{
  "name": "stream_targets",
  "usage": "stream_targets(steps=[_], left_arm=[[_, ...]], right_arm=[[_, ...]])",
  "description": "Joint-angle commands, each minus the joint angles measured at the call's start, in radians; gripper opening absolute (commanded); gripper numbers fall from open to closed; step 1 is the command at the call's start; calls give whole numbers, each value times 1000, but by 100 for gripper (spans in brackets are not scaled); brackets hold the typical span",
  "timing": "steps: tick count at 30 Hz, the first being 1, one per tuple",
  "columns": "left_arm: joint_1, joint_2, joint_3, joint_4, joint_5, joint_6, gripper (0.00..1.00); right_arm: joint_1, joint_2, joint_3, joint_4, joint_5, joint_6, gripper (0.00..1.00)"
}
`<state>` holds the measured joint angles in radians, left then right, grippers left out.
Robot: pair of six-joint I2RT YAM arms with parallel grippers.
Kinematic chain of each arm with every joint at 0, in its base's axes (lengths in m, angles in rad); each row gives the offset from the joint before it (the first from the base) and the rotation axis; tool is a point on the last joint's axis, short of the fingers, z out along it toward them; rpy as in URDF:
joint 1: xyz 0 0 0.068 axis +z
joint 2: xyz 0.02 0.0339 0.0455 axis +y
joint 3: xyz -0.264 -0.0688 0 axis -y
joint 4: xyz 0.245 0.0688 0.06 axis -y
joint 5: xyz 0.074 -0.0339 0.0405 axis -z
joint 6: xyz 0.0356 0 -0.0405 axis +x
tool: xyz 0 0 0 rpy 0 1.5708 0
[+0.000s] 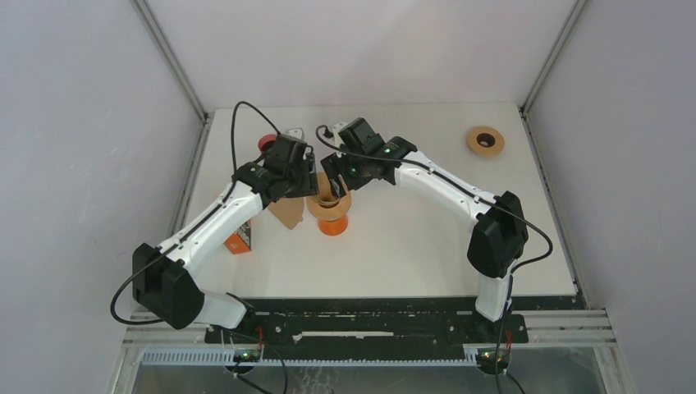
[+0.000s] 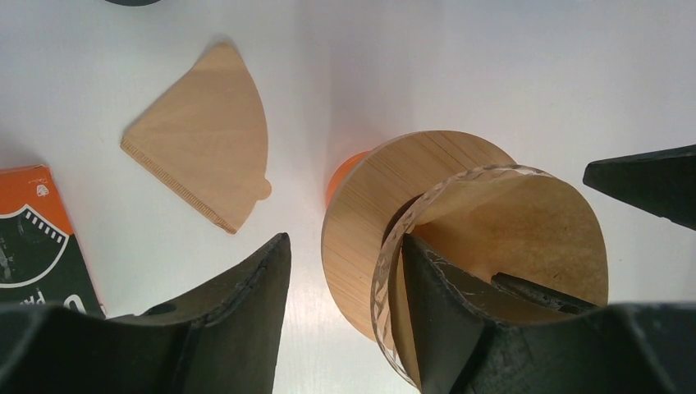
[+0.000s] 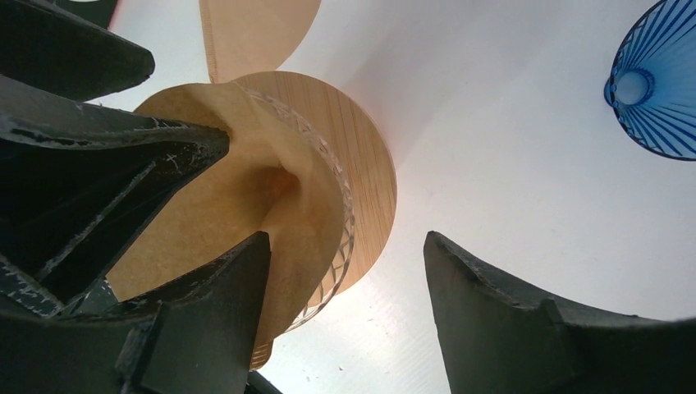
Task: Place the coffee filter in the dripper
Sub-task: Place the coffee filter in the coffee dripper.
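Observation:
The glass dripper (image 1: 329,205) with a wooden collar (image 2: 361,238) stands on an orange base (image 1: 333,226) mid-table. A brown paper filter (image 2: 533,238) sits opened inside it and also shows in the right wrist view (image 3: 246,189). My left gripper (image 2: 343,240) is open and straddles the rim, its right finger (image 2: 443,304) inside on the filter. My right gripper (image 3: 346,238) is open too, with its left finger (image 3: 213,312) against the filter's edge and its right finger outside. Both grippers (image 1: 310,182) (image 1: 335,174) hang over the dripper.
A second, folded filter (image 2: 201,135) lies flat on the table left of the dripper. An orange and black box (image 1: 239,238) lies further left. A blue cup (image 3: 657,82) stands nearby. A wooden ring (image 1: 485,140) sits at the back right.

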<state>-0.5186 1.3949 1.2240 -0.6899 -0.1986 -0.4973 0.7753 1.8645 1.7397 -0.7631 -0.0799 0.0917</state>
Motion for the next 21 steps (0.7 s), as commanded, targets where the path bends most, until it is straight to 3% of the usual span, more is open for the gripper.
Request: stream_targets(steps=[1,21], left_arm=[[7,-39,1,16,8,6,58],[6,-55,14,36,50,3,60]], right_arm=[[8,-36,53,15,-2,-6,77],[13,-60,66,47,-30,-9,77]])
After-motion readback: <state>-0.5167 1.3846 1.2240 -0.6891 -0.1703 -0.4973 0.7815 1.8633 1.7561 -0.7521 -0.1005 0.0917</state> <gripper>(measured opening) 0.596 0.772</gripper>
